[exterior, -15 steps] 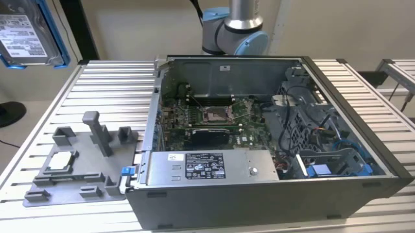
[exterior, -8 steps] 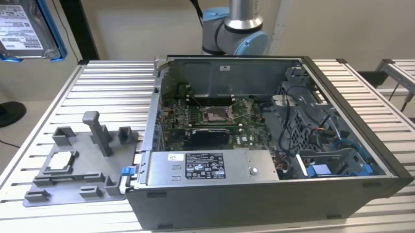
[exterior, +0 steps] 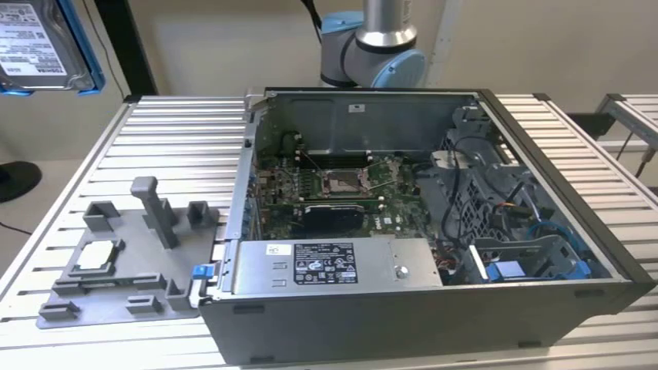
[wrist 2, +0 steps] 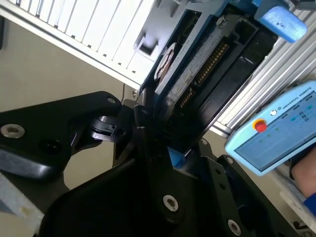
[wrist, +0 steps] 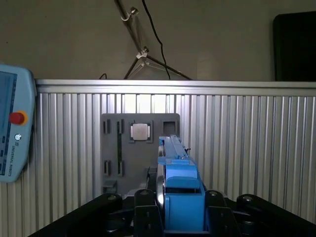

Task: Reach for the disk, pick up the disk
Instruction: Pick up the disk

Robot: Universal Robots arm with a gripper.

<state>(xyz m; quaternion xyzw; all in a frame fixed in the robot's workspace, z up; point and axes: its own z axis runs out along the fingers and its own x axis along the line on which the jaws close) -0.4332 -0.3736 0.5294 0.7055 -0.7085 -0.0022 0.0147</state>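
Note:
The disk [exterior: 39, 45], silver with a white label and a blue bracket, hangs high at the exterior view's left, well above the table. In both wrist views I see it edge-on, disk [wrist: 178, 174] and disk [wrist 2: 202, 59], clamped between the black fingers. My gripper [wrist: 180, 200], also seen as gripper [wrist 2: 165, 140], is shut on the disk's upper end. One finger [wrist: 143, 210] presses on each side of the blue bracket. In the first wrist view the disk is above the slatted table near the grey stand.
An open computer case [exterior: 411, 223] takes up the middle of the slatted metal table [exterior: 175, 131]. A grey stand [exterior: 123, 254] with upright posts and a small silver chip [wrist: 140, 131] lies at the exterior view's left. A hand [wrist 2: 303, 170] holds a pendant [wrist 2: 274, 133] nearby.

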